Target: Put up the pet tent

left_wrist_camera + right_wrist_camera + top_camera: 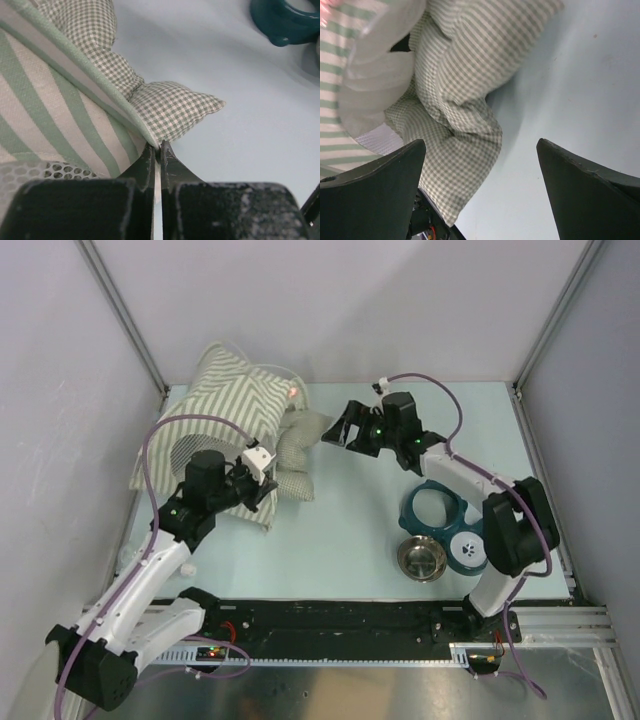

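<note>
The pet tent (238,400), olive-and-white striped with a pink-red mark (293,392), lies slumped at the back left. A checked cushion (296,445) spills out of its right side. My left gripper (264,486) is shut at the tent's front edge. In the left wrist view its tips (159,146) pinch the striped hem (107,107) where the cushion corner (175,107) meets it, and grey mesh (60,172) shows lower left. My right gripper (338,430) hovers open just right of the cushion. Nothing sits between its fingers (385,190); the cushion (465,100) lies below them.
A teal double-bowl stand (438,512) sits at the right, also seen in the left wrist view (290,20). A steel bowl (422,560) lies beside it and a white bowl (468,548) sits in it. Walls and frame posts close in the pale blue table (350,530).
</note>
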Controlling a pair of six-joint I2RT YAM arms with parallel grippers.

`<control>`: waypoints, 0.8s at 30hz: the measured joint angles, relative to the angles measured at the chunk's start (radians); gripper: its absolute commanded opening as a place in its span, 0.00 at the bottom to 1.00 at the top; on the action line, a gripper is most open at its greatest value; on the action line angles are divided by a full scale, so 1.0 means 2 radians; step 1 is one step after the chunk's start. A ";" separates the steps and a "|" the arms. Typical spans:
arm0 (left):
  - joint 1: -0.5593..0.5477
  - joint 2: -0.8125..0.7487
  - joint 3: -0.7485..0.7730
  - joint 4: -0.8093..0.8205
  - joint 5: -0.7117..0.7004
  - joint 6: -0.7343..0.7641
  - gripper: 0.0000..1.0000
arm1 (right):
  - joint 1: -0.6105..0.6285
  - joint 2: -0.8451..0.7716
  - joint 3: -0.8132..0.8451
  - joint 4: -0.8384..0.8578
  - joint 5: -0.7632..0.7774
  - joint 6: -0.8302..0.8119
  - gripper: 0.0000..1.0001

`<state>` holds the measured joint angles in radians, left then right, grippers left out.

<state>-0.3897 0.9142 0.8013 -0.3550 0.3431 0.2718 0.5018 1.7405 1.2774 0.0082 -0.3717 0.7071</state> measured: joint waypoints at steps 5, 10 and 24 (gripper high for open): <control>-0.002 -0.017 -0.018 0.014 0.059 0.025 0.00 | -0.016 -0.046 -0.007 -0.028 0.016 -0.009 0.99; -0.004 -0.018 -0.037 0.030 0.110 0.023 0.00 | -0.027 -0.100 -0.022 -0.079 0.056 -0.018 0.99; -0.006 -0.050 -0.132 0.174 0.118 -0.103 0.66 | -0.001 -0.137 -0.083 -0.123 0.140 -0.004 0.92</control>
<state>-0.4019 0.8146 0.5373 -0.0074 0.5800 0.0650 0.5007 1.4658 1.1107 -0.2386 -0.0910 0.6987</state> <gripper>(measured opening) 0.413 0.934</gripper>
